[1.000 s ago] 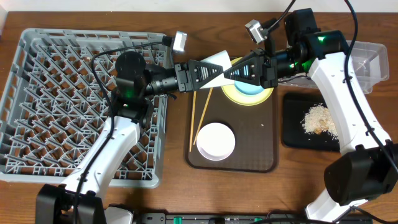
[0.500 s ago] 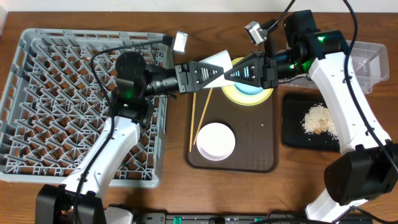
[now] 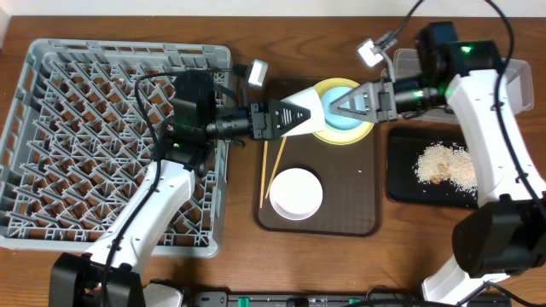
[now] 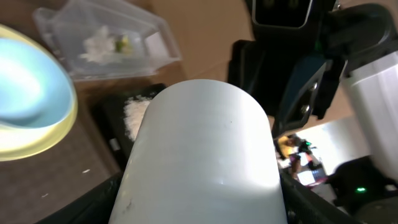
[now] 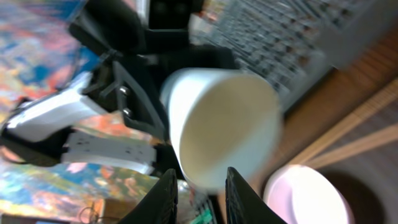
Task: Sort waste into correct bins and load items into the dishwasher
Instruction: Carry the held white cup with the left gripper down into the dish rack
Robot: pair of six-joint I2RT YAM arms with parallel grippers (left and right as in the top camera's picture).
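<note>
Waste apparently dealt with: food scraps [image 3: 442, 162] heaped in the black tray [image 3: 401, 183], tissue [image 4: 98, 45] and wrapper [image 4: 124, 42] inside the clear tub [image 3: 514, 81]. Nothing loaded yet into the grey dish rack [image 3: 51, 230]. Waiting on the brown serving tray [image 3: 341, 213]: white bowl [image 3: 296, 192], chopsticks [image 3: 275, 166], and blue bowl [image 4: 25, 81] on yellow plate [image 3: 351, 136]. Clamped in the left gripper [image 3: 294, 118], above that tray: small white cup [image 3: 304, 108], tipped sideways. Right gripper [image 3: 334, 107] spread apart, empty, just beside the cup's mouth.

No legible text or labels anywhere.
</note>
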